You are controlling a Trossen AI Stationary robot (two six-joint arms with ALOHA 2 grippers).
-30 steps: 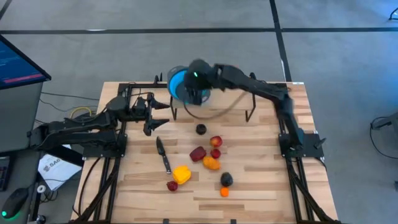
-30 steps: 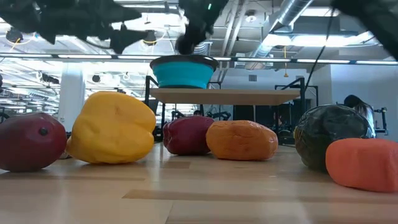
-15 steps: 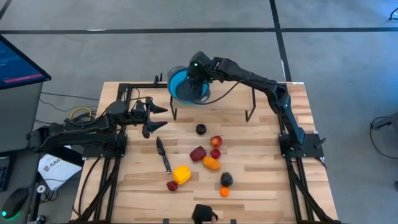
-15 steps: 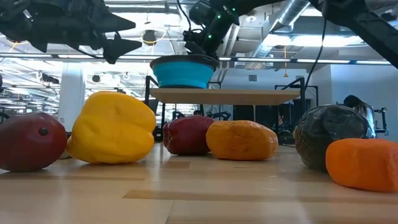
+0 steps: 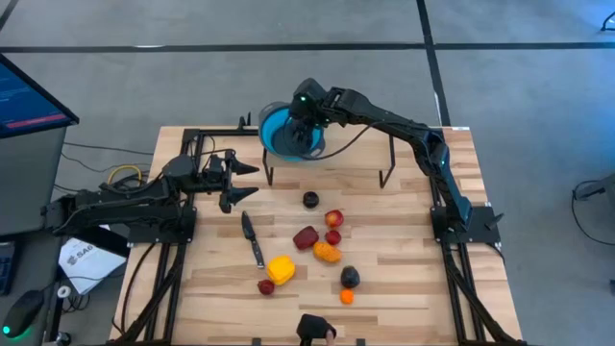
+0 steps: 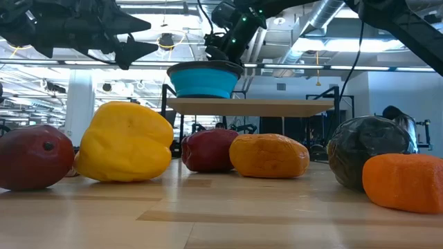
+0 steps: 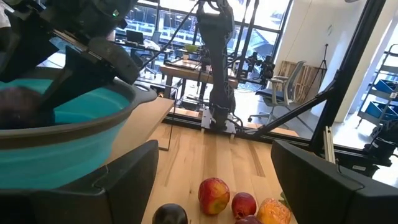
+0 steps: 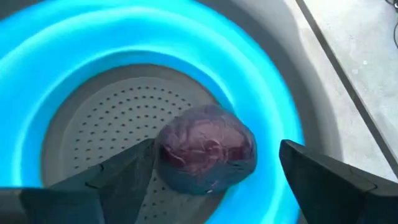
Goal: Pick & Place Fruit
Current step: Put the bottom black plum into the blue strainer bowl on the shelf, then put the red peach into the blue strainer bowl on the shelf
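Note:
My right gripper [image 8: 217, 146] is open above the blue bowl [image 8: 261, 93], pointing down into it. A dark purple fruit [image 8: 208, 152] lies on the bowl's perforated bottom between the spread fingers, with a gap to one finger. The bowl [image 5: 277, 130] stands on a small raised wooden shelf [image 6: 249, 106]. My left gripper [image 5: 246, 180] hangs open in the air left of the shelf. Several fruits lie on the table, among them a black one [image 5: 310, 200], red ones [image 5: 333, 219], an orange one [image 5: 327, 253] and the larger yellow one [image 5: 281, 269].
A slim black-handled knife [image 5: 252, 238] lies on the table left of the fruit cluster. The shelf's dark legs [image 5: 385, 178] stand behind the fruits. A dark object [image 5: 312, 330] sits at the table's near edge. Bare wood shows along the table's right side.
My right gripper has moved toward the table's far edge and down, and now stands over the blue bowl's inside; for the last half second it has kept still. The left arm has shifted slightly. The fruits on the table have stayed in place.

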